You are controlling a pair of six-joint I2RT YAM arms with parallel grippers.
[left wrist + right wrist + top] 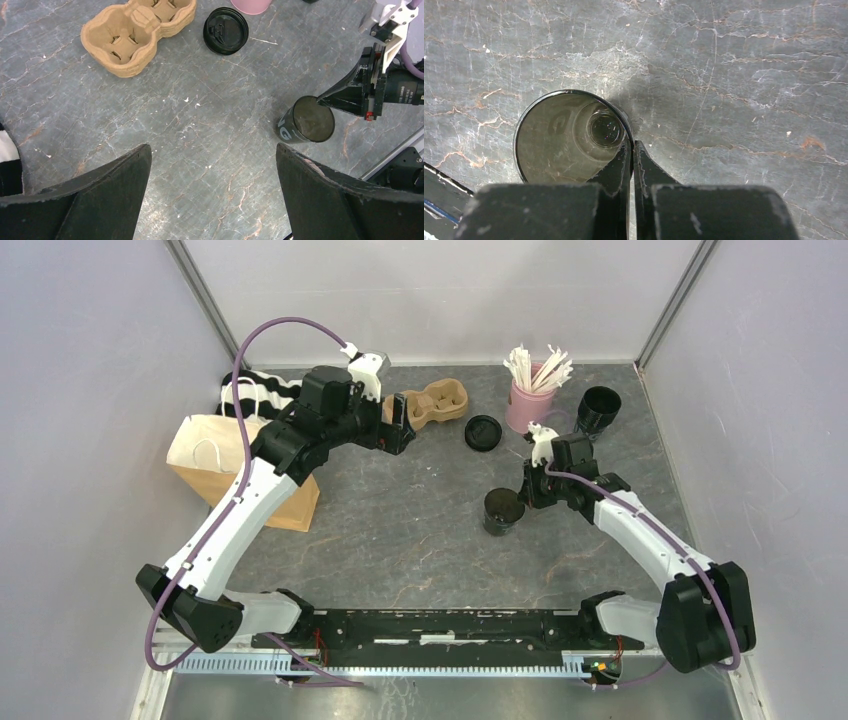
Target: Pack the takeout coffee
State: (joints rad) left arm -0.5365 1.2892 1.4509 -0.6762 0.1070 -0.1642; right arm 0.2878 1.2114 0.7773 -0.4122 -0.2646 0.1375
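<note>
Cup (503, 511) lidless mid-table, rim pinched by right gripper (632, 150) (jaws nearly together); left gripper (212, 149) spread wide, empty, near carrier tray (137, 35); second cup (598, 410) far right beside pink cup (528, 406).

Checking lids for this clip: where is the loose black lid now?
In the top view, the loose black lid lies flat toward the back, just right of centre, between the brown carrier tray and the pink cup.
</note>
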